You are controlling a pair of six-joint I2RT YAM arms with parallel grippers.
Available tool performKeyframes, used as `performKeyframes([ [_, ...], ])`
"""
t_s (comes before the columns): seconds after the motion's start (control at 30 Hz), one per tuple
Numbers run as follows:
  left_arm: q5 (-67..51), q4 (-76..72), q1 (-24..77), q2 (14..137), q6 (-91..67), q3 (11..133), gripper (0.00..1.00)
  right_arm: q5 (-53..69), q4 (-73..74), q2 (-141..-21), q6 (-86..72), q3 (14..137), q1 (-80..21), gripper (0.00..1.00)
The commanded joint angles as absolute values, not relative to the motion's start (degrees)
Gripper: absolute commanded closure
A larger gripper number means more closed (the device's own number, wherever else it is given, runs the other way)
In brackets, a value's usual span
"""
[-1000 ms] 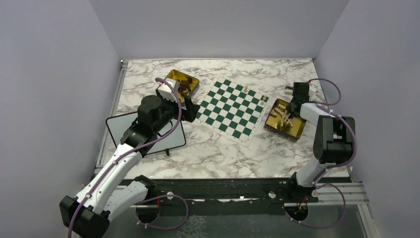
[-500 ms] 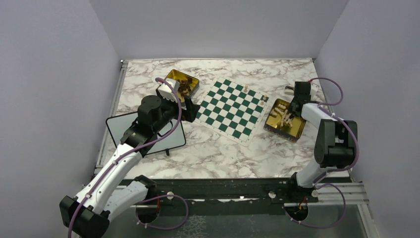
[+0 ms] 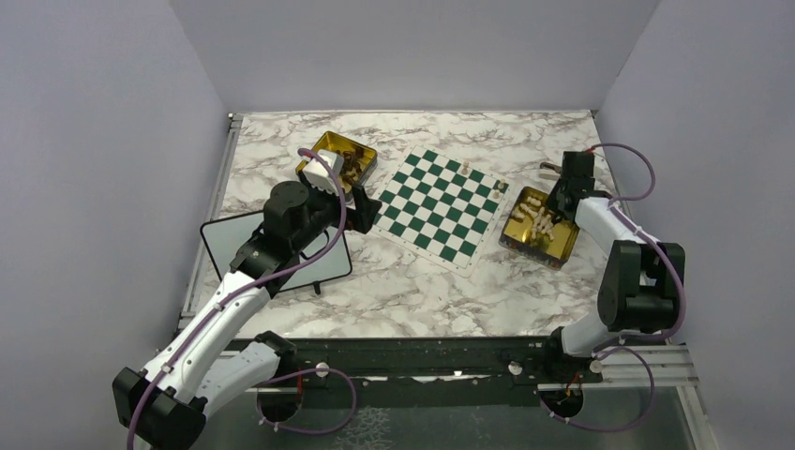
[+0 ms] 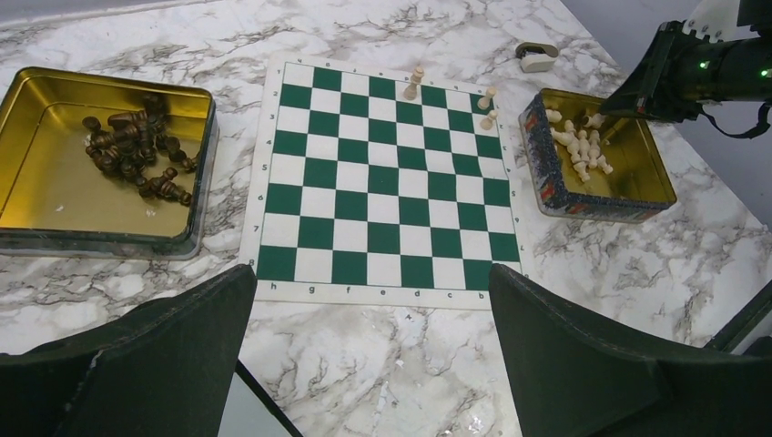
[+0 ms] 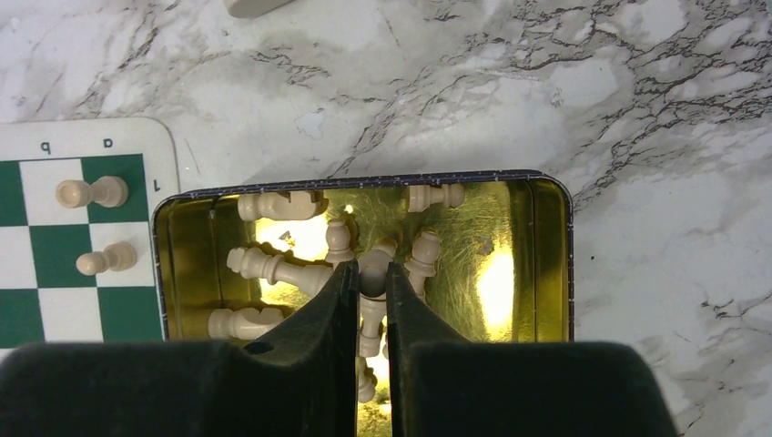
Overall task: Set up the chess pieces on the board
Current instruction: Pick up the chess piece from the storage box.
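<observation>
Shiny gold tin (image 5: 510,273), seemingly wooden pieces (image 5: 273,267).

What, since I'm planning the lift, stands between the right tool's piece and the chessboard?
Only the gold metal tin's wall facing the green-and-white checked board; the right tool, shut on a pale chess piece, must clear it. Two pale pawns occupy squares nearest the tin.

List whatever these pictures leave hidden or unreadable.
- Right wrist view: the right gripper covers some pale pieces, so a grip cannot be confirmed.
- Right wrist view: small white object is cut off by the top edge.
- Top view: dark pieces are too small to identify.
- Left wrist view: left gripper hides most of the whiteboard.
</observation>
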State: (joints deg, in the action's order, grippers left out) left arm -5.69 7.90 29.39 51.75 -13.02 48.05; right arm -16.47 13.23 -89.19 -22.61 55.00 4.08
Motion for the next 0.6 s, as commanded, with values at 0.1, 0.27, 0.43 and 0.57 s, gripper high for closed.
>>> performKeyframes([
  [0.1,-4.71,7.03,29.53,51.31,-12.70,47.82,0.01,-13.08,16.16,-86.92,-21.71,58.17,3.06,0.85],
  [0.27,-5.04,6.89,29.53,51.26,-12.83,47.87,0.01,-11.04,16.59,-85.48,-21.39,60.10,0.96,0.85],
  [0.43,-5.34,6.92,29.53,51.22,-12.84,47.99,0.01,-10.93,16.90,-85.35,-20.72,62.82,-3.74,0.85],
  [0.57,-4.66,6.92,29.53,50.71,-12.68,47.85,0.01,-12.05,16.28,-87.76,-20.23,65.48,-8.84,0.85],
])
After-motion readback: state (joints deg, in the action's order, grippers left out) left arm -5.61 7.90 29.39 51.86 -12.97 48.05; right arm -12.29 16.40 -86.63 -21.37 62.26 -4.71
